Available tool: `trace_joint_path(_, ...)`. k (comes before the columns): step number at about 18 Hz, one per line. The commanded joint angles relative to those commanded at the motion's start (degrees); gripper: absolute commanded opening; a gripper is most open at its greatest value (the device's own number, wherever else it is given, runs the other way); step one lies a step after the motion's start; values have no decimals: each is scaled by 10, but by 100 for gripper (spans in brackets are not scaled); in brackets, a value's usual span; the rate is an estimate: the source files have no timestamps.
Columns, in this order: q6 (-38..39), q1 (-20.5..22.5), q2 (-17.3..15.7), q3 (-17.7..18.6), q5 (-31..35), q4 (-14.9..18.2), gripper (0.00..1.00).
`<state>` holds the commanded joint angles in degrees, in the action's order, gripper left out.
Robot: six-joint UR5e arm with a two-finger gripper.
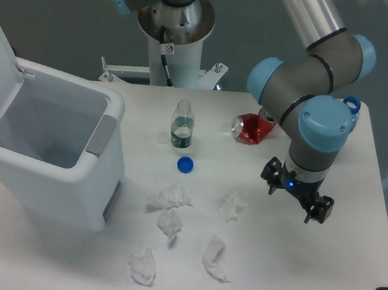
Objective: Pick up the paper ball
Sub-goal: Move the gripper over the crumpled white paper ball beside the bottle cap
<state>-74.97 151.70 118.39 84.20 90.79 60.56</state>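
The paper ball (232, 206) is a small, compact, roughly round white wad lying on the white table (320, 274), right of centre. My gripper (296, 193) hangs from the blue-capped wrist to the right of the ball and above the table. Its black jaws look spread apart and hold nothing. A gap of bare table lies between the gripper and the ball.
Other white wads lie nearby: a wide spread-out one (171, 196), a small one (170, 224), a long twisted one (215, 259) and one near the front (142, 266). A blue cap (185, 164), a clear bottle (182, 126), a crushed red can (253, 128) and an open white bin (45, 148) are also there.
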Motion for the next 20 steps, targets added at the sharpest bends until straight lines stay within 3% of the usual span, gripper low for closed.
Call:
trace_joint_path(4,4,0,-1,0,-5,-1,100)
trace_joint_path(6,52,-3,3,1,-21,-4,100)
trace_joint_path(8,114,-4,4,6,-77,-31,100)
trace_joint_path(12,119,-18,9,39,-83,-76,100)
trace_joint_path(17,116,-41,10,71,-79,-78,100)
trace_joint_path(20,108,-33,-10,98,-73,-75,100)
